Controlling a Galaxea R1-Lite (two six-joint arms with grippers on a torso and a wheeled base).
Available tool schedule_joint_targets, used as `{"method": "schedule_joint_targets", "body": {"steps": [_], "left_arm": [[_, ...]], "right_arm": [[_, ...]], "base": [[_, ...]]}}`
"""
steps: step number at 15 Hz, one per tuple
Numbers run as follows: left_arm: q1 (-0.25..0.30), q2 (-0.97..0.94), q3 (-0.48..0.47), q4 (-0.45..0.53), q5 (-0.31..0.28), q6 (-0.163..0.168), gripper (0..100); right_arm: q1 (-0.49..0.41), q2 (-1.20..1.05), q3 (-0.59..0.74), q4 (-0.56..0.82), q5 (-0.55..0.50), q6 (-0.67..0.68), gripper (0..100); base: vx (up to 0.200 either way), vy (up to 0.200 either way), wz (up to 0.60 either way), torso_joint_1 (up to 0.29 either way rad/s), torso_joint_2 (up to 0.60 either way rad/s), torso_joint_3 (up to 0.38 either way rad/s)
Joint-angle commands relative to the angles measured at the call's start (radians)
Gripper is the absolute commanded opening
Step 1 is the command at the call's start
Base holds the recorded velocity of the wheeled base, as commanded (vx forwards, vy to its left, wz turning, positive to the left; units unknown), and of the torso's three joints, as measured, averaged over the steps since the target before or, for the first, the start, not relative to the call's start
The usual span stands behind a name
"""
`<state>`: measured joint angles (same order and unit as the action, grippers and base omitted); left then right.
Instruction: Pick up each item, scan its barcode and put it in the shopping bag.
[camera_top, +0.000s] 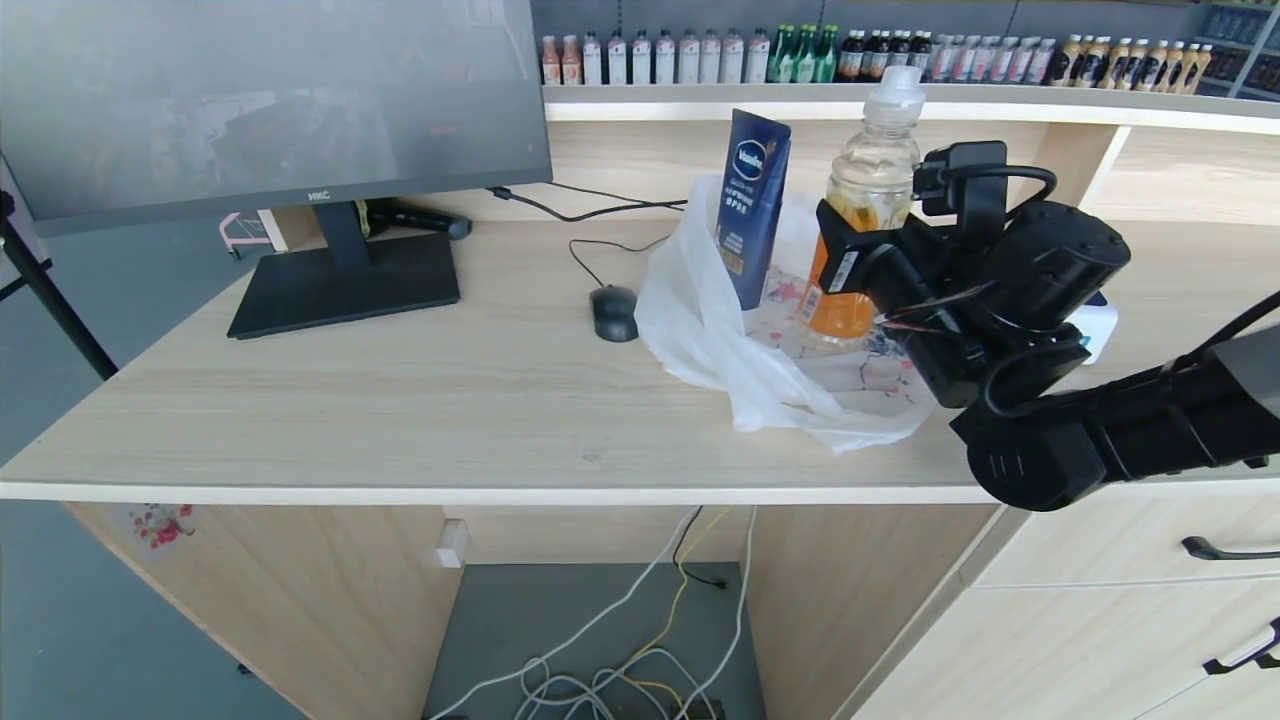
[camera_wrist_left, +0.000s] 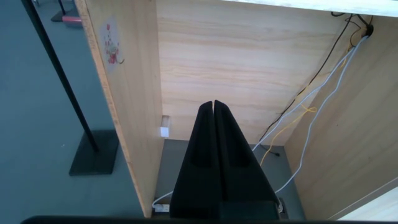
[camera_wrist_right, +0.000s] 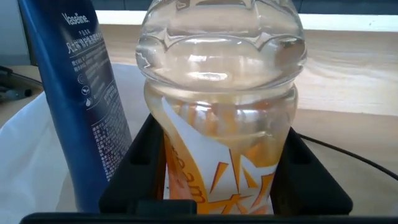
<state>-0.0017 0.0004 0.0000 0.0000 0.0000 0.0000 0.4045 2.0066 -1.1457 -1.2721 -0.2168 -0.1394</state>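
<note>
Judging by the orange drink bottle (camera_top: 866, 200), clamped upright in the right gripper (camera_top: 842, 265) inside the white shopping bag (camera_top: 700, 330) just beside the blue tube (camera_top: 752, 215), bagging is in hand and a release is called for next, while the left gripper (camera_wrist_left: 213, 143) is held below the counter (camera_top: 400, 400) with its jaws together.

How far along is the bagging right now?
Done: the tube stands in the bag. In hand: the right gripper, jaws shut on the bottle, holds it upright beside the tube at the bag, not yet released. Left: let go of the bottle. The left gripper hangs shut below the counter.
</note>
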Motion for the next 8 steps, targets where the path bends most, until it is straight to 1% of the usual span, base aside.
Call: {"method": "schedule_joint_targets", "body": {"steps": [1, 3, 8], "left_arm": [[0.0, 0.0, 0.0, 0.0, 0.0, 0.0, 0], [0.0, 0.0, 0.0, 0.0, 0.0, 0.0, 0], [0.0, 0.0, 0.0, 0.0, 0.0, 0.0, 0]], "right_arm": [[0.001, 0.009, 0.015, 0.004, 0.001, 0.0, 0], [0.001, 0.009, 0.037, 0.004, 0.001, 0.006, 0], [-0.001, 0.014, 0.038, 0.005, 0.001, 0.004, 0]], "base": [[0.0, 0.0, 0.0, 0.0, 0.0, 0.0], [0.0, 0.0, 0.0, 0.0, 0.0, 0.0], [0.0, 0.0, 0.0, 0.0, 0.0, 0.0]]}}
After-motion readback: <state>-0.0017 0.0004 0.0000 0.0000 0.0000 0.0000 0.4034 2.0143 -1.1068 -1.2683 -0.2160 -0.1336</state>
